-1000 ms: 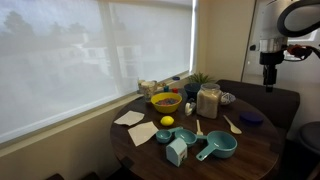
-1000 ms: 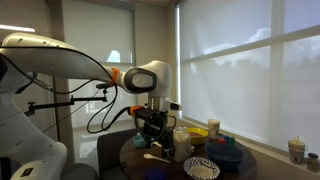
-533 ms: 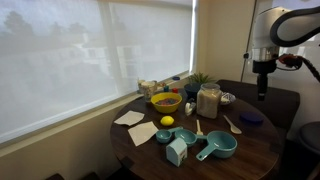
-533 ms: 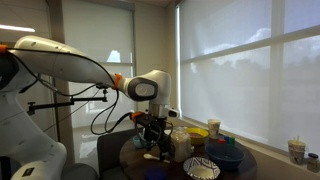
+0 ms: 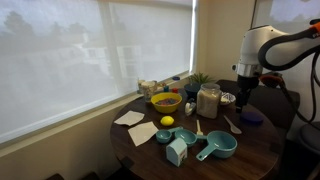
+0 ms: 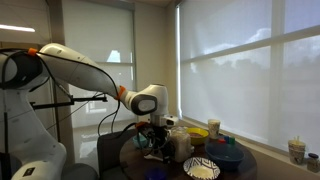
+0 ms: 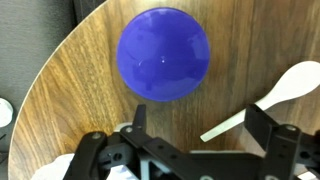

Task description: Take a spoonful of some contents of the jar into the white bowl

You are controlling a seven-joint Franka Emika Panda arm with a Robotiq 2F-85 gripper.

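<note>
Gripper (image 7: 197, 128) spread above blue disc (image 7: 163, 55); white spoon (image 7: 287, 87) clipped at edge

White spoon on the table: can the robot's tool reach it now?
Probably yes. In the wrist view the open tool hangs beside the white spoon, near its handle end; nothing covers it, and the blue disc lies apart.
</note>
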